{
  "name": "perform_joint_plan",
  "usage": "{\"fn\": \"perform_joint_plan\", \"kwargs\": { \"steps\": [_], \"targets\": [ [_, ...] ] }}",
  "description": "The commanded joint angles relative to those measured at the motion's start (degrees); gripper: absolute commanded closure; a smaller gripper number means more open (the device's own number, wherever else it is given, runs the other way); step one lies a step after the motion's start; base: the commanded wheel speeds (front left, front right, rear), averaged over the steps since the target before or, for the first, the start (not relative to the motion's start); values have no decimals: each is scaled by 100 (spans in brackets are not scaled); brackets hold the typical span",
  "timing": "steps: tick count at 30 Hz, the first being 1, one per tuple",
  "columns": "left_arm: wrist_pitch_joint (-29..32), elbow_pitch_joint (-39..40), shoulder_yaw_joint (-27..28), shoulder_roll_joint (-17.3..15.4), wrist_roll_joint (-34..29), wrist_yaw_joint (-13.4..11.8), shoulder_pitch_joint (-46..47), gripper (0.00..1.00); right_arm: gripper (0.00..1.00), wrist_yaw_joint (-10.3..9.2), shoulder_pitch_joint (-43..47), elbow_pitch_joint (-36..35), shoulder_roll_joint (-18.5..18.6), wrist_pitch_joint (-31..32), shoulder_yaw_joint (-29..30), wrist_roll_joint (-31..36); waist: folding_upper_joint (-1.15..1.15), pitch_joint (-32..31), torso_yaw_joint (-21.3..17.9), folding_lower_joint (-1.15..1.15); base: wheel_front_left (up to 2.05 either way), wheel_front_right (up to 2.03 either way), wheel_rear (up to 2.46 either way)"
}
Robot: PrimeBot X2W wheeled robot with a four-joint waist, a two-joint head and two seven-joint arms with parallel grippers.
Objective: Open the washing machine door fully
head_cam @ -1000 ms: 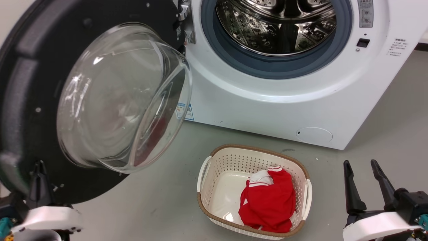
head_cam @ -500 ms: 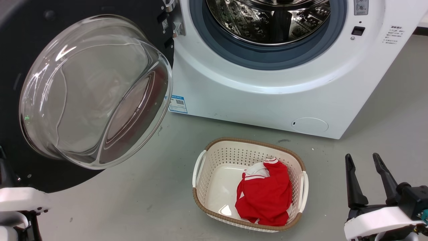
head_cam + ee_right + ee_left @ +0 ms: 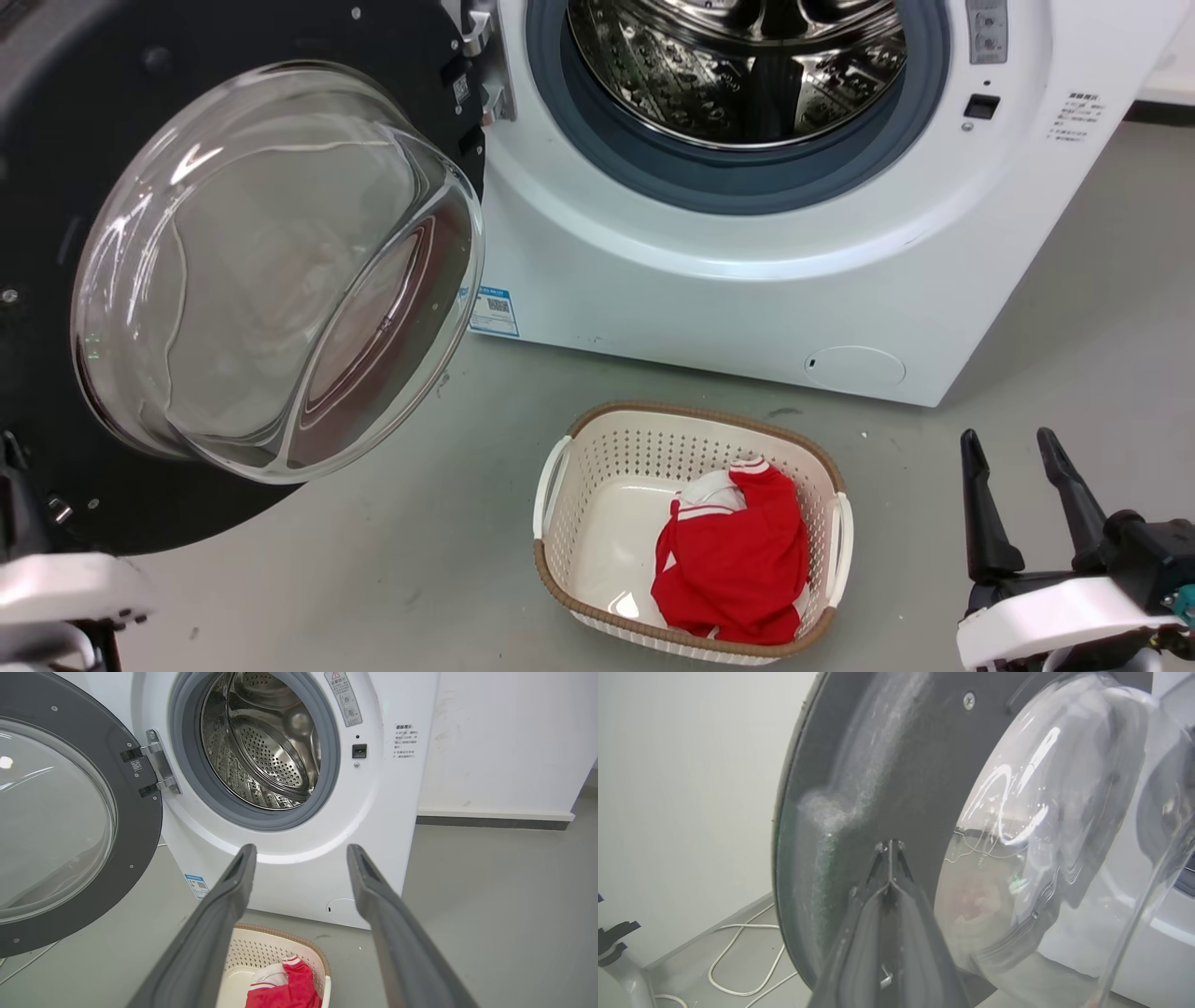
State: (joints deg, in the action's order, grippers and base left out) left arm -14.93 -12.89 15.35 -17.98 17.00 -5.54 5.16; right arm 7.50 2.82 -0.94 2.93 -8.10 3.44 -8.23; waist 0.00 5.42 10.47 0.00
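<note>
Okay, door (image 3: 56,140) hangs wide open left of machine (image 3: 747,280). Your left gripper (image 3: 889,851) is pressed together, tips against door's inner face; push off-angle and it may skid onto the glass (image 3: 1041,812). Right gripper (image 3: 1005,439) spread, idle, front-right of machine.

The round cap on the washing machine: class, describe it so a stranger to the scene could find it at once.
Find the white washing machine with the open steel drum. Look low on its front, toward the right, just above the floor behind the basket. The round cap is plain white and flush, unlike the blue label at the lower left.
</note>
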Motion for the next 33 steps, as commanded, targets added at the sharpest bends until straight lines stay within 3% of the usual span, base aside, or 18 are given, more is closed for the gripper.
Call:
{"fn": "perform_joint_plan", "kwargs": {
  "steps": [1, 9, 10, 11, 12, 13, 22, 33],
  "targets": [
    [-39, 95, 16, 47, -73, 15, -117, 100, 0, -2, 53, 29, -11, -36, -18, -35, 0, -66, -14, 0, 0, 0, 0],
    [-28, 1014, -272, 609, -619, 40, -968, 100, 0, -2, 147, 87, -10, -58, -96, 21, 0, -342, -78, 0, 0, 0, 0],
    [-28, 1077, -337, 695, -663, 62, -1053, 82, 0, -2, 158, 88, -11, -54, -105, 17, 0, -366, -88, 0, 0, 0, 0],
    [-28, 1125, -423, 774, -703, 88, -1110, 51, 0, -2, 164, 82, -11, -48, -105, 27, 0, -381, -99, 0, 0, 0, 0],
    [-28, 1147, -474, 798, -726, 123, -1155, 5, 0, -2, 166, 82, -11, -42, -116, 40, 0, -400, -117, 0, 0, 0, 0],
    [-28, 1166, -538, 844, -755, 167, -1165, 0, 0, -2, 173, 73, -11, -36, -112, 56, 0, -410, -130, 0, 0, 0, 0],
    [-28, 1110, -1262, 1201, -1134, 478, -874, 0, 0, -2, 152, -42, -11, 5, -97, 210, 0, -504, -469, 0, 0, 0, 0],
    [-28, 940, -1614, 1390, -1327, 505, -329, 0, 0, -2, -33, -230, -11, 49, 37, 404, 0, -455, -976, 0, 0, 0, 0]
  ]
}}
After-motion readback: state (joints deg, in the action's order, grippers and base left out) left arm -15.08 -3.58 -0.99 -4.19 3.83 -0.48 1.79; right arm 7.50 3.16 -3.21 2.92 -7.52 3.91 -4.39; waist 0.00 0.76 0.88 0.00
